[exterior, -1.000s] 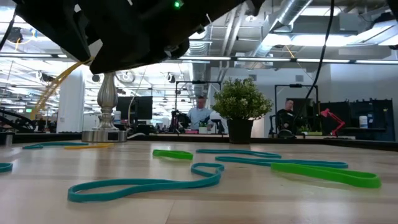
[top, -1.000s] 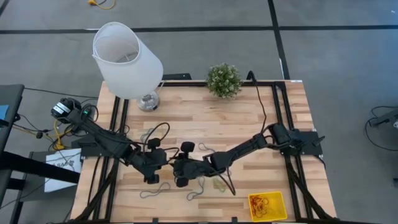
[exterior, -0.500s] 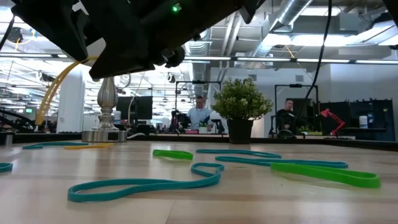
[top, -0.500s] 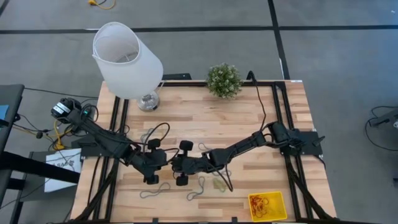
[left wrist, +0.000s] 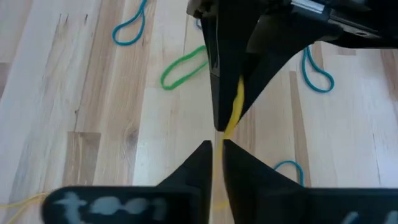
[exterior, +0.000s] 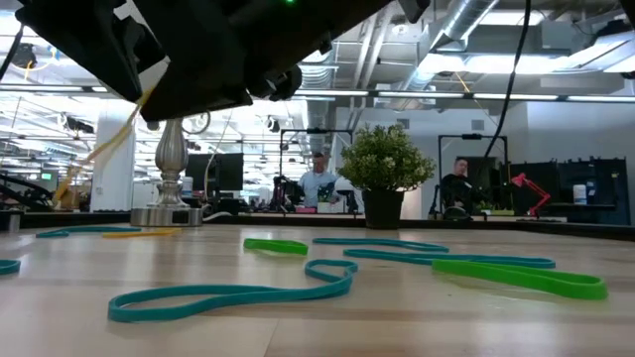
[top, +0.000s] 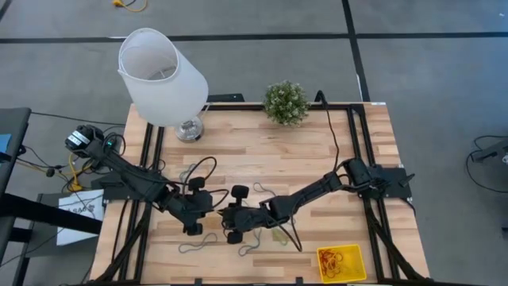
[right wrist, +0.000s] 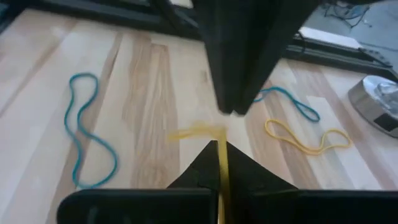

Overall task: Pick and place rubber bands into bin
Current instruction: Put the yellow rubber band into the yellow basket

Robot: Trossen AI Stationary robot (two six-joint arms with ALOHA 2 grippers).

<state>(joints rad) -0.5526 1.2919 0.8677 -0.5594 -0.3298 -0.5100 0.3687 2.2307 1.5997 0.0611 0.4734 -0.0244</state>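
In the wrist views the two end effectors meet tip to tip over the middle of the worktop (top: 317, 151), with one yellow rubber band (left wrist: 234, 112) pinched between them. The right end effector (right wrist: 218, 148) is closed on the yellow strand; the left end effector (left wrist: 214, 144) shows only a hairline gap, and the same strand runs through it. This loop is judged thin, light and limp: it will stretch and sag, so take it on a single strand with fingertips fully closed. Nearest the low camera lie a teal band (exterior: 233, 293) and a green band (exterior: 516, 275). Farther off, at the lower right of the high view, the bin (top: 341, 262) already contains several bands, well apart from both end effectors.
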